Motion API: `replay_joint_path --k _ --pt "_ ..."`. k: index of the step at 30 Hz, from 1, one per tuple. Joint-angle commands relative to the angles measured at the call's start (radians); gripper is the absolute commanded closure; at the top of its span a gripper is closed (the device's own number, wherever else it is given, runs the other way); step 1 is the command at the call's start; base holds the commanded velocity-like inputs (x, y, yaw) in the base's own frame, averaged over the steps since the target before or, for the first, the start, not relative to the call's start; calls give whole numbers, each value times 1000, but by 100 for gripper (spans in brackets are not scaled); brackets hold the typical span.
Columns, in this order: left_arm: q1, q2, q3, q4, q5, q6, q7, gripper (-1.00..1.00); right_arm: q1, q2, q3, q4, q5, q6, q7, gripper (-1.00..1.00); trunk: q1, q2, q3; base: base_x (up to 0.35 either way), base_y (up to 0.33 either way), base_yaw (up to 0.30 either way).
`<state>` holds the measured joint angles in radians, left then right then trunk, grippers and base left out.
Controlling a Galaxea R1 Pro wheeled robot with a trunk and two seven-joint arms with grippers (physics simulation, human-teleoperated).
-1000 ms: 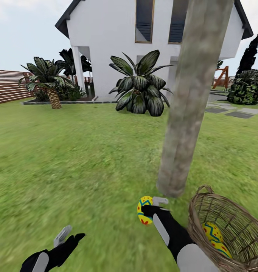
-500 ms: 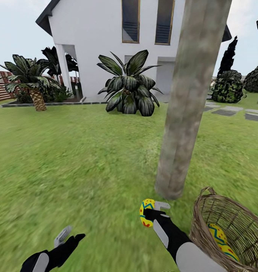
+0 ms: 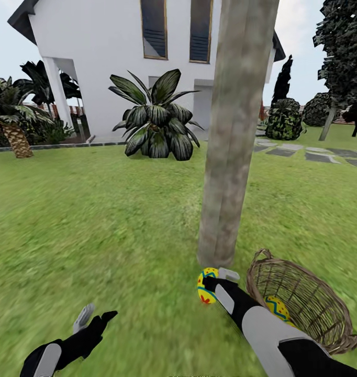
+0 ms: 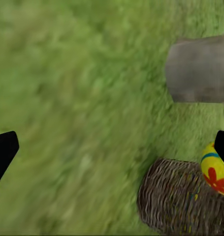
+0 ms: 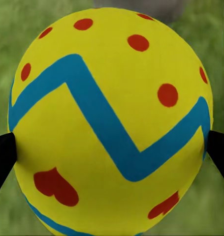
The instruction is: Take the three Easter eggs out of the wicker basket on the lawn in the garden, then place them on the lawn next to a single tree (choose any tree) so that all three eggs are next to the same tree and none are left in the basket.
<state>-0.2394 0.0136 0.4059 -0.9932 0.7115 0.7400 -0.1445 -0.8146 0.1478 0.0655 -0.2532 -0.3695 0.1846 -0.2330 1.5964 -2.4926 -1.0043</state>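
Observation:
My right gripper (image 3: pixel 212 283) is shut on a yellow Easter egg (image 3: pixel 205 286) with blue zigzags and red spots, held just above the lawn (image 3: pixel 95 220) at the foot of the tree (image 3: pixel 233 141). In the right wrist view that egg (image 5: pixel 109 123) sits between both fingers. The wicker basket (image 3: pixel 299 298) lies tilted on the grass right of the trunk, with another egg (image 3: pixel 277 307) inside it. The left wrist view catches the basket (image 4: pixel 178 199), the held egg (image 4: pixel 215 169) and the trunk base (image 4: pixel 198 69). My left gripper (image 3: pixel 95 315) hangs open over the grass at the lower left.
A white house (image 3: pixel 121 63) stands behind the lawn with a broad-leaved plant (image 3: pixel 155 123) before it and a palm (image 3: pixel 11 125) at the left. Grey paving stones (image 3: pixel 304 153) and dark shrubs (image 3: pixel 283 118) lie at the far right.
The head view has swung to the right, so the scene has slid left. My right gripper still holds the egg, now closer to the foot of the trunk. The left gripper keeps its pose.

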Motion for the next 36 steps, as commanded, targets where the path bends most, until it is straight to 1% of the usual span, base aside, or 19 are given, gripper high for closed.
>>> replay_joint_path --k 1,2,4,6,7,10,18,21,23,26,28,30,31,32,33,34,35,36 --pt "0 0 3 -5 11 11 -4 -100 -11 0 5 0 -11 6 -6 100 4 -7 -4 0 0 -266" --pt "0 0 3 -8 22 15 -4 -100 -30 0 4 2 -31 7 -6 100 4 -8 -8 0 0 -266" --pt "0 1 4 -11 29 18 -4 -100 -43 2 5 3 -68 1 -6 100 5 -8 -16 0 0 -254" --pt "0 3 5 -12 33 19 -1 -100 -48 2 7 1 -85 -41 -5 100 6 -9 -24 0 0 -137" --pt "0 3 5 -13 34 18 -1 -100 -50 2 8 1 -88 -69 -3 100 6 -9 -27 0 0 -68" --pt "0 4 2 -27 34 19 0 -100 -52 1 13 0 -90 -104 6 100 8 -10 -39 0 0 -33" --pt "8 4 1 -50 33 19 -5 -100 -57 14 19 2 -87 -113 11 100 11 -11 -70 0 0 -4" --pt "9 2 -3 -60 30 18 -4 -100 -90 25 22 28 -85 -91 4 100 13 -12 -82 0 0 0" --pt "20 -1 -6 -98 28 20 -5 -100 -99 27 23 41 -68 -79 2 100 14 -13 -89 0 0 0" --pt "61 -4 -10 -196 32 21 -6 -100 -104 27 22 48 -10 -76 2 100 15 -13 -101 0 0 0" --pt "72 -5 -22 -223 32 21 -6 -100 -105 27 22 50 11 -78 1 100 16 -14 -109 0 0 0" --pt "77 -3 -28 -237 34 23 -7 -100 -106 27 22 50 20 -79 1 100 17 -14 -116 0 0 0" --pt "78 -1 -29 -245 35 34 -7 -100 -106 27 22 50 23 -80 1 100 17 -14 -120 0 0 0" --pt "78 2 -27 -264 41 83 -8 -100 -106 27 22 50 26 -80 1 100 18 -15 -124 0 0 0" --pt "73 4 -26 -269 44 105 -7 -100 -106 27 22 50 26 -81 1 100 18 -15 -128 0 0 0" --pt "56 9 -25 -272 45 127 -6 -100 -106 27 22 49 27 -81 1 100 18 -15 -132 0 0 0" --pt "37 12 -26 -267 44 135 -3 -100 -106 27 22 48 27 -81 1 100 19 -15 -136 0 0 0" --pt "6 15 -26 -239 42 142 1 -100 -106 27 22 48 27 -82 1 100 19 -16 -140 0 0 0"
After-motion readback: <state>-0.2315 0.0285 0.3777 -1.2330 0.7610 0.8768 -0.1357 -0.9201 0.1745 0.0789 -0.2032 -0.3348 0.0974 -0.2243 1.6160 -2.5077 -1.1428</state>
